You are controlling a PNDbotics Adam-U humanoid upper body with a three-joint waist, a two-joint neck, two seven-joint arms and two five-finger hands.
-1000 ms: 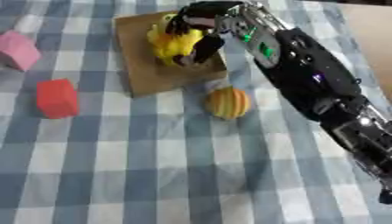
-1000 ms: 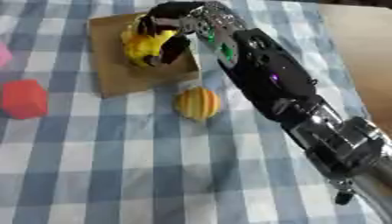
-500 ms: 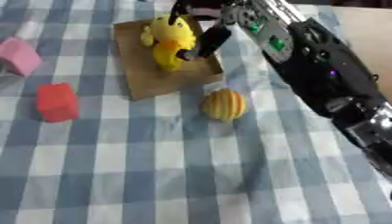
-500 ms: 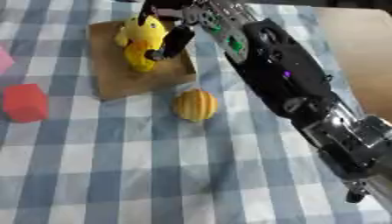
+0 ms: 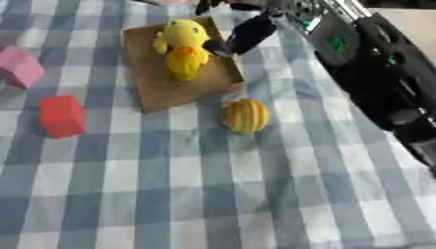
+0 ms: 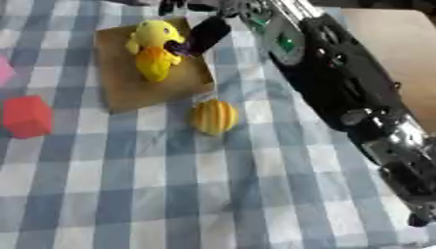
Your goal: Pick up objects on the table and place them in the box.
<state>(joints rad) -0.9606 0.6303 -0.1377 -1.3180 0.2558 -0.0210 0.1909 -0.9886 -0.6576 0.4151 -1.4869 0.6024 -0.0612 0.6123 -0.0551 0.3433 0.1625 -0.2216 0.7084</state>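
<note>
While the yellow duck toy [image 5: 183, 47] is lying inside the flat brown box [image 5: 152, 82], the right hand [image 5: 247, 33] is hovering just beside it w/ fingers spread apart, holding nothing, one dark finger pointing down near the duck's side. An orange ribbed ball [image 5: 246, 115] is sitting on the checked tablecloth [image 5: 213, 194] just below the box edge; a red block [image 5: 62, 115] and pink block [image 5: 20, 68] are lying well to the left. Left hand isn't showing.

A yellow toy duck [image 5: 182, 48] lies in the flat brown box [image 5: 155, 91] at the far side of the checked worktop [image 5: 213, 194]. A ribbed yellow-orange ball [image 5: 246, 115] sits just beside the box's near edge. A red block [image 5: 62, 115] lies to the left, a pink block [image 5: 20, 67] beyond it.
</note>
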